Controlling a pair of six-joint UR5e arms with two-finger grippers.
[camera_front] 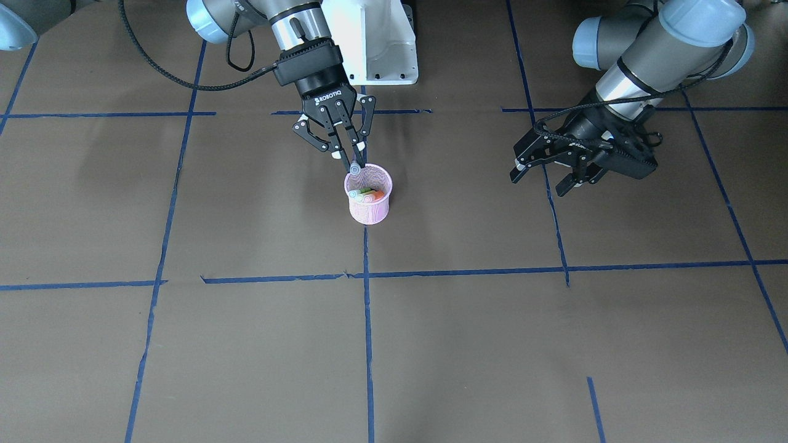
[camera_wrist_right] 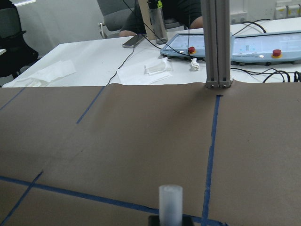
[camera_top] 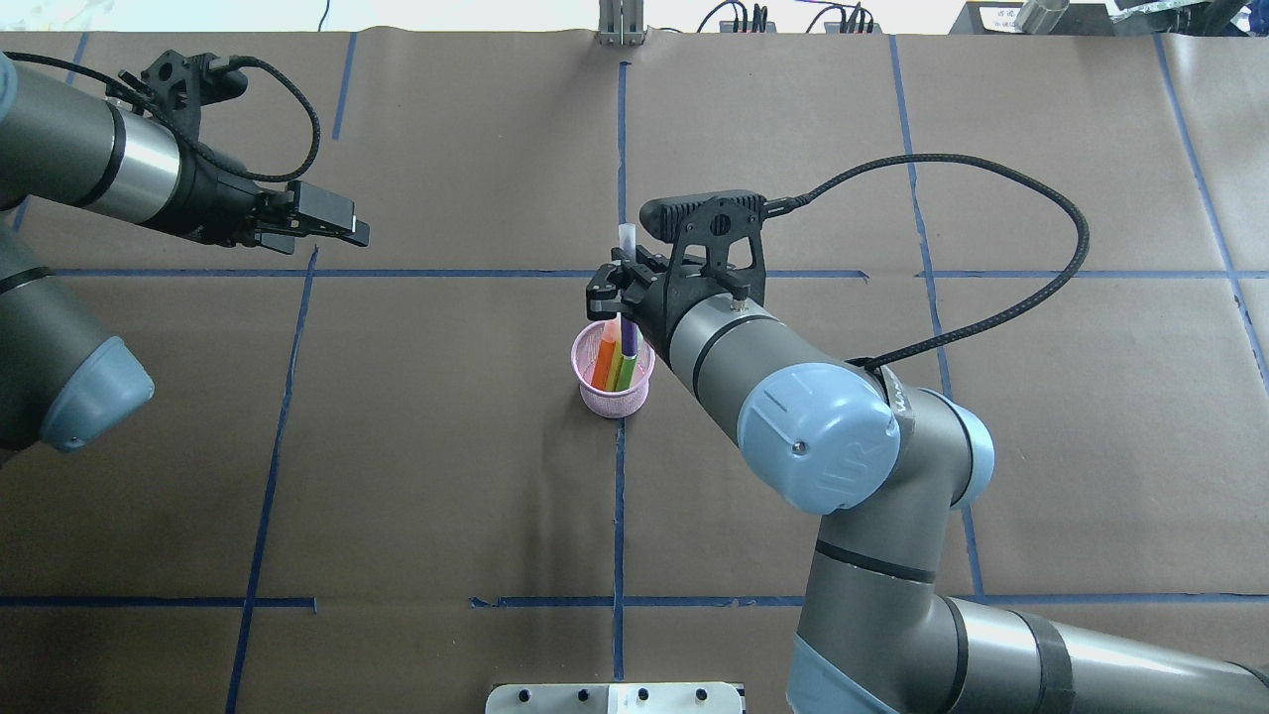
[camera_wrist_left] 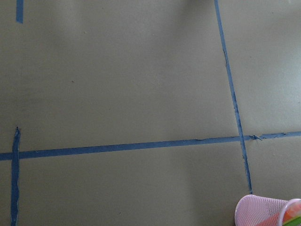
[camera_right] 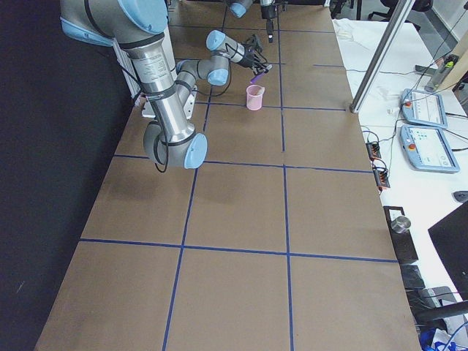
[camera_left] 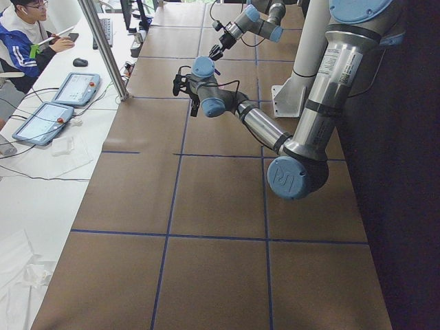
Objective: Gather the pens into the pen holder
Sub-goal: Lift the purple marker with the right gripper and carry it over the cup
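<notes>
One purple pen (camera_top: 629, 335) pinched at a slant between clamped fingers of right gripper (camera_front: 351, 155), pale cap poking above them. Lower end at mouth of pink pen holder (camera_front: 369, 212), directly beneath gripper. Orange pen (camera_top: 602, 363) and green pen (camera_top: 618, 371) lean inside holder. Left gripper (camera_front: 537, 184) well off to side, jaws spread wide, holding nothing, over brown table (camera_front: 431, 344).

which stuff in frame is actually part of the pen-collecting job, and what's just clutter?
Job:
- purple pen, held by the right gripper over the cup
- orange pen and green pen, in the pink mesh pen holder
- left gripper, open, empty

Lying about:
- teach pendants, tissues and bottle on the white bench
- blue tape grid
</notes>
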